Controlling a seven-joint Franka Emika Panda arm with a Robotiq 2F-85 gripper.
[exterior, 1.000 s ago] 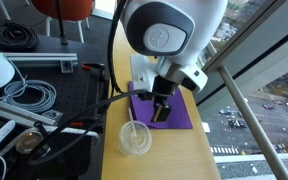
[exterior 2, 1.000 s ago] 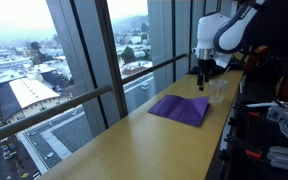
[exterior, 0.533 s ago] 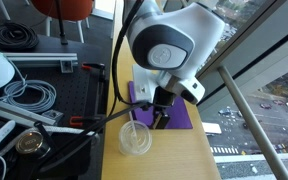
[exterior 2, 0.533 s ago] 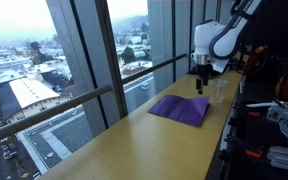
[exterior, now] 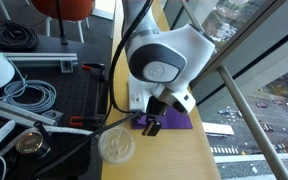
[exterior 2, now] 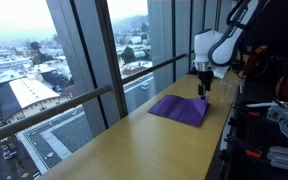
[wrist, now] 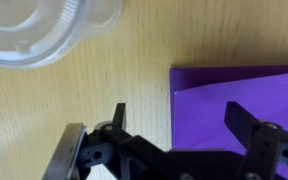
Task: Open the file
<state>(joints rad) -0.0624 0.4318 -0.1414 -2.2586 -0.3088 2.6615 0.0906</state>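
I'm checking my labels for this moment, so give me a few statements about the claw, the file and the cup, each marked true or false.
1. The claw is open. True.
2. The claw grips the cup. False: it holds nothing, and the cup sits apart from it.
3. The file lies flat on the table. True.
4. The cup stands on the file. False: it stands on bare wood beside the file.
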